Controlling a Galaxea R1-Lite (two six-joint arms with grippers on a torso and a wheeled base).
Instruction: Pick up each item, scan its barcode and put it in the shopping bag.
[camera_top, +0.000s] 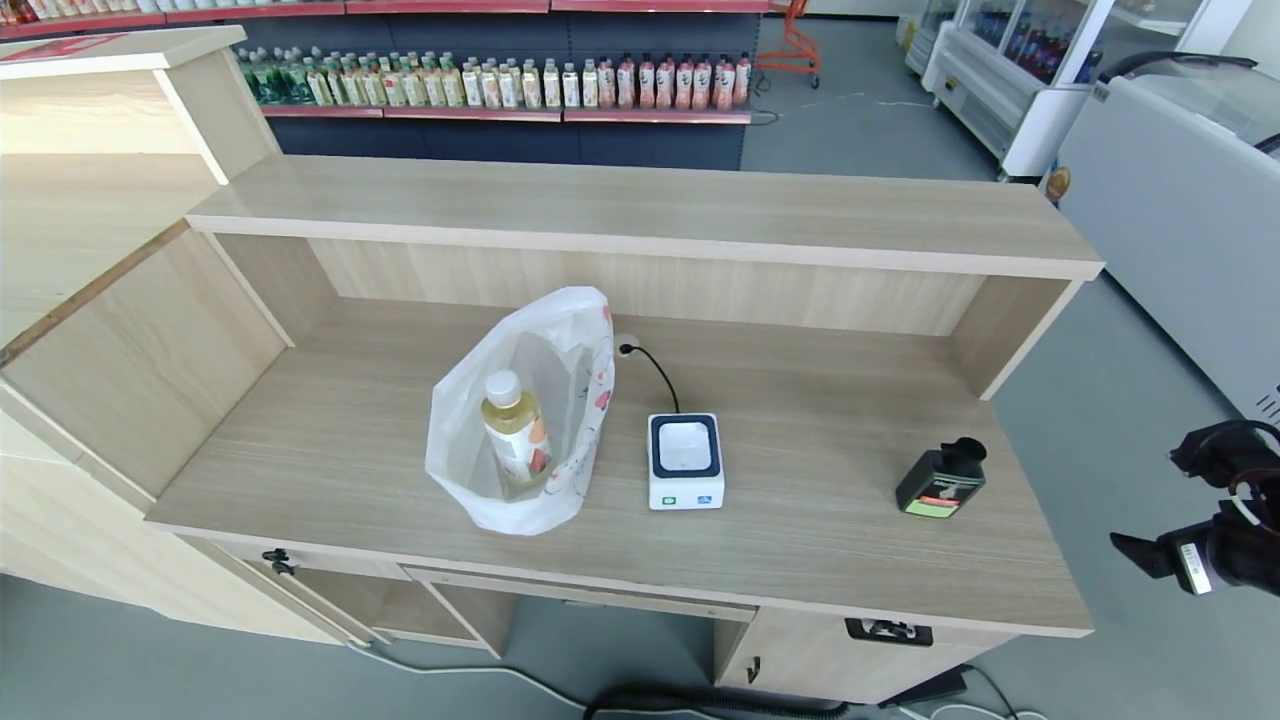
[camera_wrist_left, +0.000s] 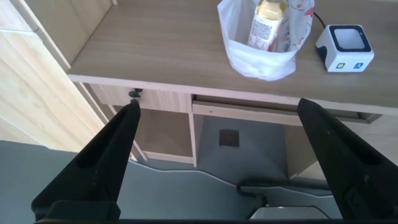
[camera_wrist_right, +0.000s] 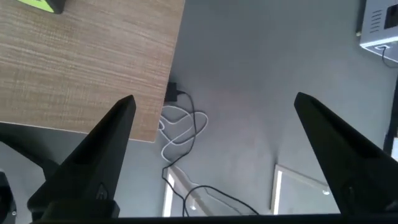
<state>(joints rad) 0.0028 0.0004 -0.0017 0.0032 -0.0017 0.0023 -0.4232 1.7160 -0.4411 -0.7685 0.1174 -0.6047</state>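
Left gripper (camera_wrist_left: 217, 104): fingers spread wide, empty, touching nothing, hanging in front of the counter's (camera_top: 820, 520) front edge. Right gripper (camera_wrist_right: 214, 98): equally wide, empty, over the floor off the counter's right end. On the counter: one bag (camera_top: 580, 340), open, with one bottle (camera_top: 515, 435) upright inside. One scanner (camera_top: 685, 462) stands just beside the bag. One black flask (camera_top: 940, 480) stands well to the right.

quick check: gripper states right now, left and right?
Left gripper: open, holding nothing.
Right gripper: open, holding nothing.
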